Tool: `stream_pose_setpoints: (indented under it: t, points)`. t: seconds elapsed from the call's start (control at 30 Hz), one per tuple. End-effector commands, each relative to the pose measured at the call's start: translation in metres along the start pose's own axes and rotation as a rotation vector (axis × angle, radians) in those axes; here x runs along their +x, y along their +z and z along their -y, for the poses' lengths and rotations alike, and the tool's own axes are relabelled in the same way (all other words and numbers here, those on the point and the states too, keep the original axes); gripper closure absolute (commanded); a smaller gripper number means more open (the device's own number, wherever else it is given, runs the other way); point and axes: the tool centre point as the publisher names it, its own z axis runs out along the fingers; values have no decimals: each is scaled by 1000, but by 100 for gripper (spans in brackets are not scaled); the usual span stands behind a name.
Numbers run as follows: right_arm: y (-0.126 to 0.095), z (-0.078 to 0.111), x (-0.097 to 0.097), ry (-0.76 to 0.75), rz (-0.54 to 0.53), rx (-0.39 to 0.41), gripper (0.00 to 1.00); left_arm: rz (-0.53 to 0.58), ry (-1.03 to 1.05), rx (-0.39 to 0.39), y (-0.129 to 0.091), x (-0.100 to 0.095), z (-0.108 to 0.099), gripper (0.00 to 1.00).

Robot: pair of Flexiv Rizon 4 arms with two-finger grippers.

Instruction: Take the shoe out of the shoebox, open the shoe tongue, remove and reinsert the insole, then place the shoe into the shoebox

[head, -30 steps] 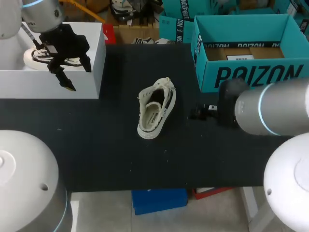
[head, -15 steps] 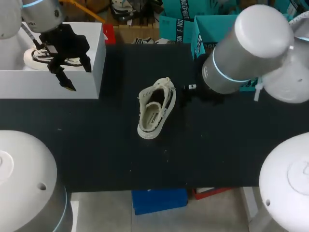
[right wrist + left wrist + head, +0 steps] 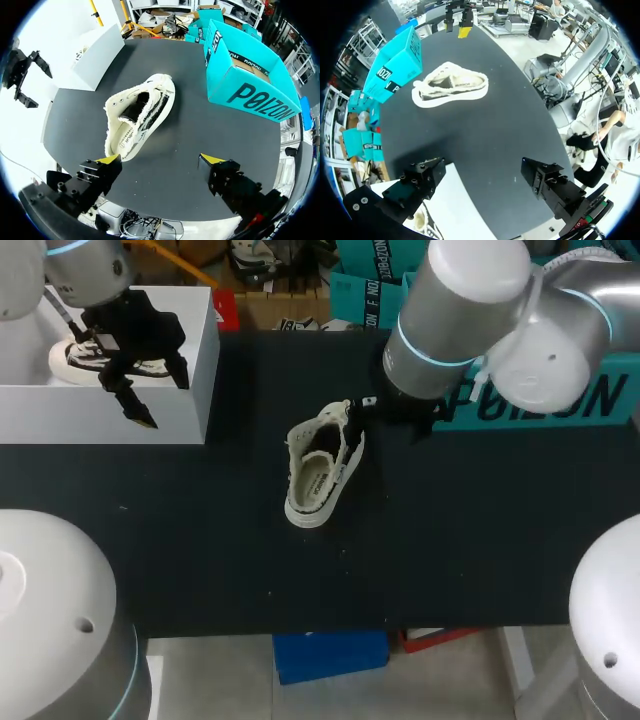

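A cream low-top shoe (image 3: pixel 325 465) stands upright in the middle of the black table (image 3: pixel 200 540), its opening showing. My right gripper (image 3: pixel 160 160) hangs open above and just short of the shoe (image 3: pixel 137 115), nothing between its yellow-tipped fingers. In the head view that gripper (image 3: pixel 372 415) sits by the shoe's far end, mostly hidden under its own arm. The teal shoebox (image 3: pixel 245 75) stands open at the back right. My left gripper (image 3: pixel 160 398) hovers open and empty over a white box (image 3: pixel 100 415) at the far left, well away from the shoe (image 3: pixel 450 85).
The white box holds a second shoe (image 3: pixel 80 355). My right arm crosses in front of the teal shoebox (image 3: pixel 610 410) and hides most of it in the head view. Bare black table surrounds the shoe toward the front edge.
My right arm has swung from the front right toward the back and left, ending over the shoe's far end and covering the teal box. The shoe and left arm have not moved.
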Motion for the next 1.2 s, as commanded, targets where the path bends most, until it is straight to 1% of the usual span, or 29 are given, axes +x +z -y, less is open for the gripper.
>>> stream_pose_setpoints:
  t: [0.03,0.23,0.43,0.7,0.83,0.9,0.93,1.0,1.03,1.07,1.1,1.2]
  points:
    - [46,-16,12,-6,9,95,0,1,-1,-3,0,1,0,0]
    - [68,-30,18,-24,13,133,0,1,-1,-3,0,1,0,0]
    - [86,-40,19,-34,19,153,0,1,-1,-3,0,1,0,0]
    - [106,-40,12,-24,21,175,0,1,-1,-3,0,1,0,0]
    - [110,-40,7,-17,22,180,0,1,-1,-3,0,1,0,0]
    - [110,-41,5,-15,23,181,5,1,-1,-3,0,1,0,0]
    - [110,-41,3,-13,24,180,14,1,-1,-3,0,1,0,0]
    - [108,-41,2,-11,27,179,27,1,-1,-3,0,1,0,0]
    - [108,-42,0,-9,28,178,40,1,-1,-3,0,1,0,0]
    - [109,-42,0,-9,28,178,44,1,-1,-3,0,1,0,0]
    - [109,-42,0,-9,29,178,50,1,-1,-3,0,1,0,0]
    - [111,-41,-1,-6,29,177,50,1,-1,-3,0,1,0,0]
